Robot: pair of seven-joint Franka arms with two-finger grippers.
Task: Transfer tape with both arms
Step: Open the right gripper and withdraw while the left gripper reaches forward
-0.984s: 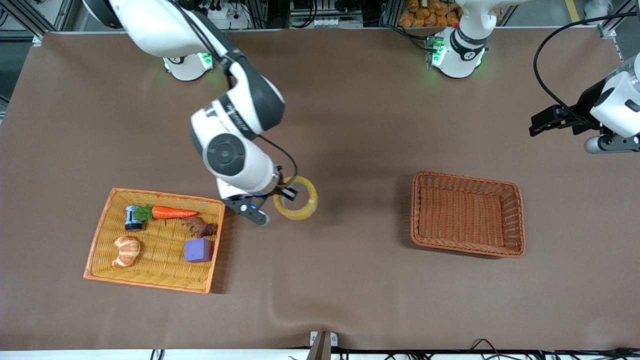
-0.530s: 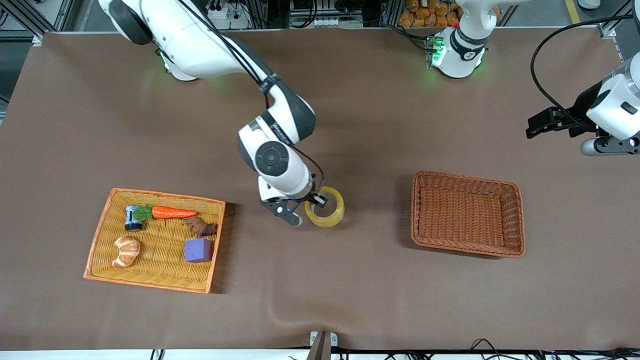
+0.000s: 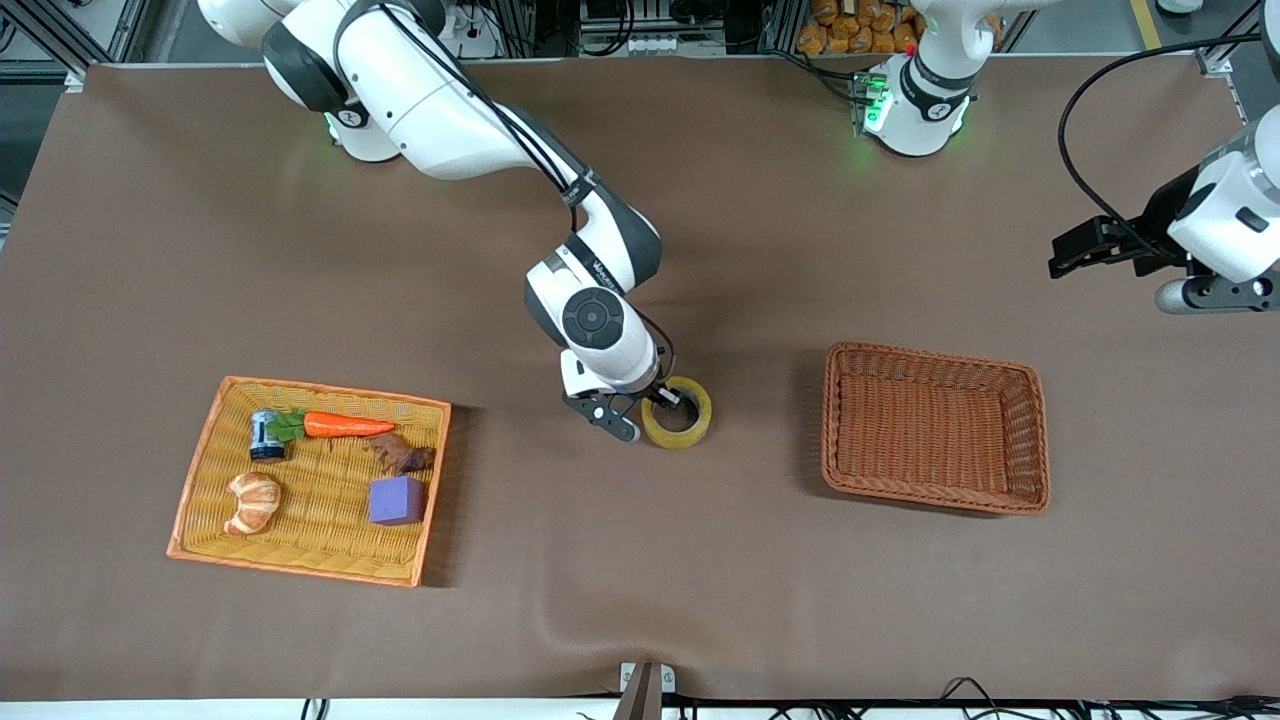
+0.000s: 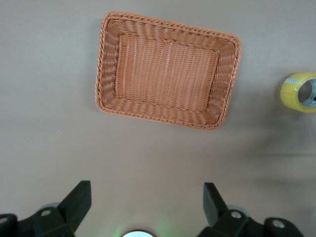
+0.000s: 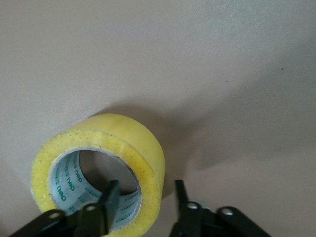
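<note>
The tape (image 3: 678, 425), a yellowish roll with a grey core, lies flat on the brown table near its middle. It also shows in the right wrist view (image 5: 133, 138) and small in the left wrist view (image 4: 298, 92). My right gripper (image 3: 665, 402) is down at the roll and straddles its wall (image 5: 145, 190). One finger is inside the ring and one outside, both a little apart from the wall, so it is open. My left gripper (image 3: 1062, 255) waits open and empty in the air at the left arm's end of the table (image 4: 146, 191).
An empty brown wicker basket (image 3: 935, 355) sits toward the left arm's end, also in the left wrist view (image 4: 168, 24). An orange tray (image 3: 300, 570) toward the right arm's end holds a carrot (image 3: 345, 425), croissant (image 3: 253, 502), purple cube (image 3: 396, 500) and a small can (image 3: 265, 436).
My right gripper has carried the tape from beside the orange tray toward the brown basket and lowered it to the table. Its fingers now stand apart from the wall. The left arm barely moved.
</note>
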